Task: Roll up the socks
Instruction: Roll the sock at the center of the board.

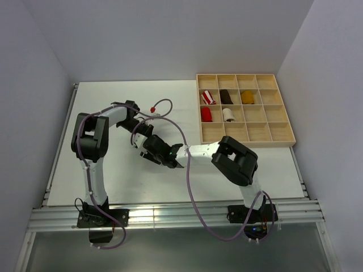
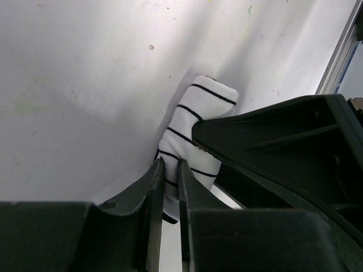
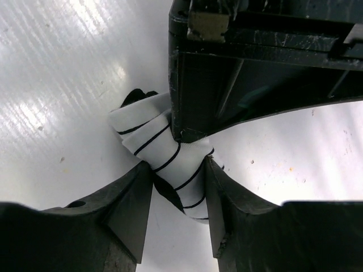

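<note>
White fabric sock w/ thin black stripes (image 3: 161,148) lies bunched on white table (image 1: 113,96), approx mid-table, where both arms' tips meet. Left gripper (image 2: 170,169) is nearly closed, just a thin slit, pinching sock's edge fabric btwn its fingers. Right gripper (image 3: 178,165) has jaws fairly wide, straddling sock's middle w/ both fingers pressed against its sides.

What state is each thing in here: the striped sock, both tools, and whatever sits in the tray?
striped sock, bunched into a loose roll on the table, not yet tidy.
left tool, shut on one end of it.
right tool, part open round its middle.
cream sock, rolled, in a compartment of the tray.
four other bundles, rolled, one per compartment.
</note>
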`<state>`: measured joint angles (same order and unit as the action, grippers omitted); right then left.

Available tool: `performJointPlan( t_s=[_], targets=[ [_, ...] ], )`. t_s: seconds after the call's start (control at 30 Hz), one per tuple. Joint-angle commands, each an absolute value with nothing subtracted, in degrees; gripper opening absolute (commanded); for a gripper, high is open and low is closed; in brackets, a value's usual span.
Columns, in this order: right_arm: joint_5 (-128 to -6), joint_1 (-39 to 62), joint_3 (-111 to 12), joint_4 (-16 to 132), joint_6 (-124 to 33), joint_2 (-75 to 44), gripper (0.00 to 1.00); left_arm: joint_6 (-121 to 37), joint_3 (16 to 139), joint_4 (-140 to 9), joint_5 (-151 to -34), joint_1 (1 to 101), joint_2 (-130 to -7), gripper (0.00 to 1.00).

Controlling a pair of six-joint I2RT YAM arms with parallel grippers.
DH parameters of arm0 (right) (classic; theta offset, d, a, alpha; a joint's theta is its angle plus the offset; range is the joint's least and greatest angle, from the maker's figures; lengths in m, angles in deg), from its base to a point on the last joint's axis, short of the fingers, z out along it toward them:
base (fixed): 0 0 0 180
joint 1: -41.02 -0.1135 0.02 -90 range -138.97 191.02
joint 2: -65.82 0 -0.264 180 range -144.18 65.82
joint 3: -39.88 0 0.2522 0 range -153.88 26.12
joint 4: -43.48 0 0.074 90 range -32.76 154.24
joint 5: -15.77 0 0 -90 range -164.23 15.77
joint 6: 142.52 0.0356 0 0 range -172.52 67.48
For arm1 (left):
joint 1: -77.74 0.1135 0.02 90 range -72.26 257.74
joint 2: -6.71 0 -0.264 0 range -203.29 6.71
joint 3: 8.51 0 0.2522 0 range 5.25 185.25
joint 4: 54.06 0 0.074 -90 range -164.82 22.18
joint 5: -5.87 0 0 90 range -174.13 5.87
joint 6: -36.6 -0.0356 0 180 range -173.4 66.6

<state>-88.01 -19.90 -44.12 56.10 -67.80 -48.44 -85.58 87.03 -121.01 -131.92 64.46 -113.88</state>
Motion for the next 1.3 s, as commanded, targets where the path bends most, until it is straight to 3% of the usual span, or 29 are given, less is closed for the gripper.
performJointPlan(
  t_s=[0.0,0.47,0.77,1.27],
  targets=[
    [-85.04,-18.3,-45.95,59.79,-65.79,-51.34,0.45,-86.8,89.62,-120.99,-129.04,64.73,-117.21,0.04],
    [-76.95,-15.75,-51.92,67.26,-64.73,-55.56,0.46,-84.25,100.96,-128.46,-133.26,65.61,-124.06,0.12],
    [-74.4,-14.88,-56.32,73.23,-64.65,-59.25,0.48,-84.07,103.43,-130.31,-132.47,65.61,-125.56,0.12],
    [-64.57,-12.94,-61.77,82.9,-64.56,-64.78,0.49,-87.67,108.79,-137.34,-134.93,65.7,-128.11,0.21]
  ],
)
